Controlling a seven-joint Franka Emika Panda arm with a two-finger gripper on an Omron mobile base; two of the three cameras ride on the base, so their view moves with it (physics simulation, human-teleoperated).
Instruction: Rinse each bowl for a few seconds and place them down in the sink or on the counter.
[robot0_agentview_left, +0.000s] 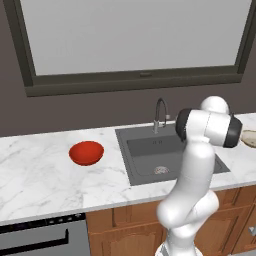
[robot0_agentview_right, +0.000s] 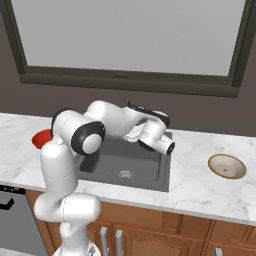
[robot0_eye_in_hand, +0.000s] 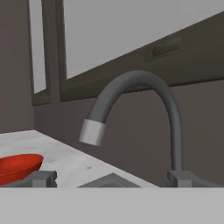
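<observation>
We see our end effector in the hand view as two small grey fingertips at the bottom, set well apart with nothing between them, so it stands wide open and holds nothing. Straight ahead of it rises the dark arched faucet, its pale metal nozzle pointing down toward the left. The red bowl lies low at the left of that view, beside the left fingertip in the picture, resting on the white marble table; how near it really is we cannot tell from there.

From the left base view, the red bowl sits on the table just left of the dark grey sink, apart from the arm. In the right base view the beige bowl with its brownish rim lies on the table to the right of the sink, well apart from the arm.

Our arm rises from the base, bends at a dark elbow joint, and reaches forward over the sink, the wrist held level above the basin near the faucet.
</observation>
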